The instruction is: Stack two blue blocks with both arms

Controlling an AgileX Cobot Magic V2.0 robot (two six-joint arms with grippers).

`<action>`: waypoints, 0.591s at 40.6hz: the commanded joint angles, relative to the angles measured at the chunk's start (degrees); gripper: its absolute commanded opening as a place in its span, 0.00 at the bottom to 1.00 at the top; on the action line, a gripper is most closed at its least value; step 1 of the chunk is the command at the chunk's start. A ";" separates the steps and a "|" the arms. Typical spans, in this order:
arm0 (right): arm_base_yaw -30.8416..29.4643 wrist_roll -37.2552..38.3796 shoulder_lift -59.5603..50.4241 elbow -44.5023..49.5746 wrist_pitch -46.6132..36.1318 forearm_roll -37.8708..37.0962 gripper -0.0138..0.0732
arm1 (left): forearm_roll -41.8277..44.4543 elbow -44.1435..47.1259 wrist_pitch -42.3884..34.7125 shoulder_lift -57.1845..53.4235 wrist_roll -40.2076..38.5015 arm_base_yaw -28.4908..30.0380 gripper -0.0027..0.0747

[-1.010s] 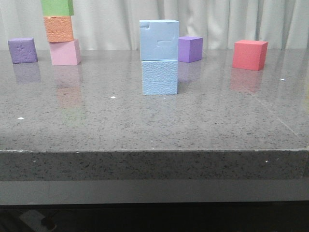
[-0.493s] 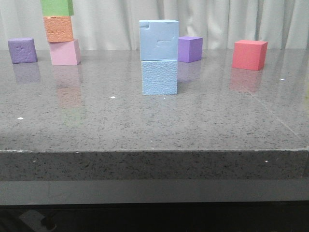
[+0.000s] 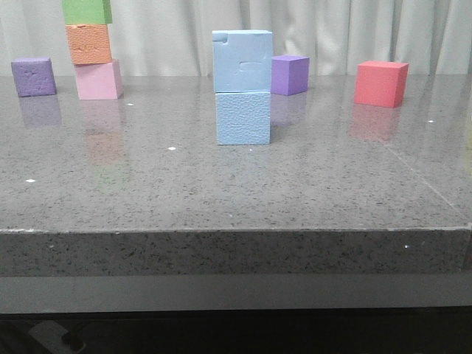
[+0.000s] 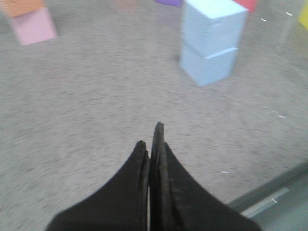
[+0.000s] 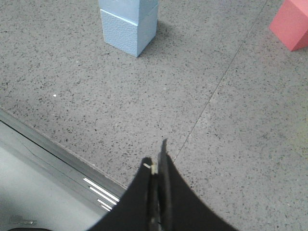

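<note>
One pale-blue pebbled foam cube (image 3: 243, 60) rests squarely on its twin (image 3: 243, 118), unchanged; left gripper (image 4: 153, 144) and right gripper (image 5: 157, 166) closed, empty; stacking looks finished.

Green cube (image 3: 87, 10) tops orange cube (image 3: 89, 43), pink cube (image 3: 98, 80).

No text, label, brand, number or sign can be read anywhere in these views. The two stacked pale sky-blue foam cubes (image 3: 243, 87) carry only a pebbled texture and shallow dents on the upper one's front face, and the speckled grey stone tabletop (image 3: 236, 184) bears only flecks and faint reflections. The left wrist view is blurred, so any fine marking there, if present, probably could not be made out.
</note>
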 commanded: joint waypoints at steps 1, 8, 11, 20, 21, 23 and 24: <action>-0.37 -0.38 -0.27 -1.54 -3.24 -0.72 0.02 | -0.45 3.61 -6.78 -6.62 -0.46 5.13 0.01; -0.37 -0.38 -0.27 -1.54 -3.24 -0.72 0.02 | -0.37 13.60 -9.70 -19.65 -0.46 11.55 0.01; -0.37 -0.38 -0.27 -1.54 -3.24 -0.72 0.02 | -0.37 17.26 -11.24 -24.23 -0.46 13.14 0.01; -0.37 -0.38 -0.27 -1.54 -3.24 -0.72 0.02 | 0.28 28.02 -21.73 -34.19 -0.46 14.32 0.01; -0.37 -0.38 -0.27 -1.54 -3.24 -0.72 0.02 | 0.28 28.88 -23.14 -34.93 -0.46 14.35 0.01; -0.37 -0.38 -0.27 -1.54 -3.24 -0.72 0.02 | 0.28 30.91 -25.34 -36.52 -0.46 14.71 0.01; -0.37 -0.38 -0.27 -1.54 -3.24 -0.72 0.02 | 0.28 31.59 -26.47 -36.72 -0.46 14.87 0.01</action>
